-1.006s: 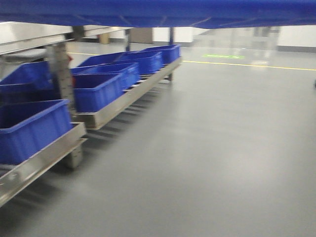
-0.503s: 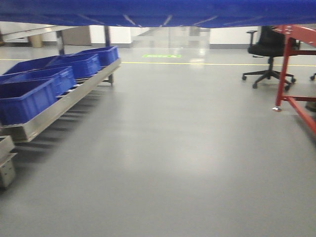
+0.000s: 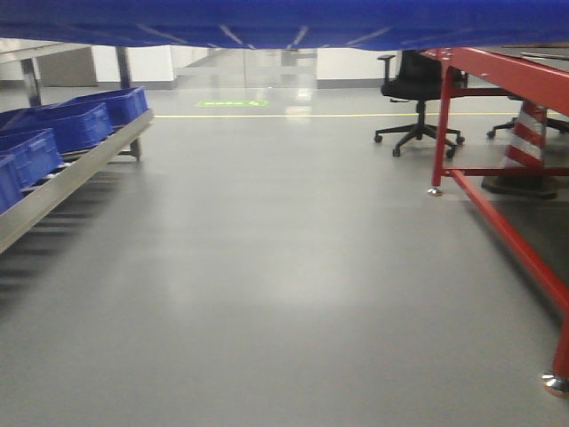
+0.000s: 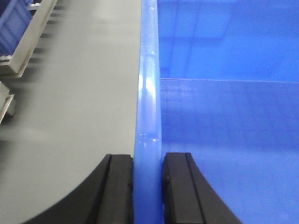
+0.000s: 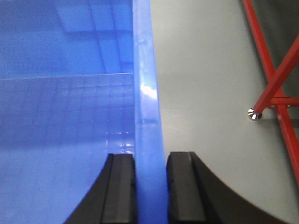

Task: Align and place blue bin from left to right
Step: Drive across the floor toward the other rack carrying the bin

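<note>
The front view looks forward, low, from under the large medium-blue plastic bin [image 3: 284, 22] across the grey floor [image 3: 267, 267]. Both wrist views look closely down opposite rims, sharing the bin's inside.

Swinging rightward, carrying the blue bin [image 3: 284, 22] away from the steel rack [image 3: 80, 165] and toward the red frame [image 3: 507, 78]. Pushing the rack far left of the red frame, cutting the row of navy bins [image 3: 84, 124] down to a few. Bringing the red frame in large, growing from a sliver into a long rail and foot. Revealing a striped cone [image 3: 526, 142] behind the red frame. Sliding the black office chair [image 3: 416, 84] and the green floor mark [image 3: 231, 103] leftward, the chair ending just left of the red frame's leg. Losing the motion blur.
</note>
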Robot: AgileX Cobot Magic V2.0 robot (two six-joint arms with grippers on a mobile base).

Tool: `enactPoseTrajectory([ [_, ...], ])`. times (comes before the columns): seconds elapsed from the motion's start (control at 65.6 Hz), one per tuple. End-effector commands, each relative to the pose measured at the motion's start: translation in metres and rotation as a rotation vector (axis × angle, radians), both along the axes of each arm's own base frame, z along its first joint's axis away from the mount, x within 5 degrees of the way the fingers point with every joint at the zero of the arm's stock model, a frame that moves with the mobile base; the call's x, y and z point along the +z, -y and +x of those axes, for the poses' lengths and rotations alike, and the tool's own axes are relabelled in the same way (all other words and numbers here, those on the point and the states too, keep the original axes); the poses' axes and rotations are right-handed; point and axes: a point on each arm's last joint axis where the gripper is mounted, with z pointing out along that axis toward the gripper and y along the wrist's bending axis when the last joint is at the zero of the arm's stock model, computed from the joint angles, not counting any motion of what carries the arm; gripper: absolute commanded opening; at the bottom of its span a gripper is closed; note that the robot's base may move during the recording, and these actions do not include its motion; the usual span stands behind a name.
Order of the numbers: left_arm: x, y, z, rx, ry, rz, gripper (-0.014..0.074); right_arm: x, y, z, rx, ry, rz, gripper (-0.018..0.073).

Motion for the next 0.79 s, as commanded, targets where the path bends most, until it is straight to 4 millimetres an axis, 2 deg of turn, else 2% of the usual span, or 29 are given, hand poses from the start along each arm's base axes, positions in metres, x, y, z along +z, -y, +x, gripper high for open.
enactPoseTrajectory([
  [0.0,0.0089,0.0103,-0.0035,-0.101,0.064,-0.066,-0.0111,0.0159,-0.0123,0.0007,0.106,0.137,0.12,-0.0166],
  [0.778,0.0089,0.0103,-0.0035,-0.101,0.064,-0.066,-0.0111,0.0159,-0.0123,0.0007,0.106,0.137,0.12,-0.0166],
])
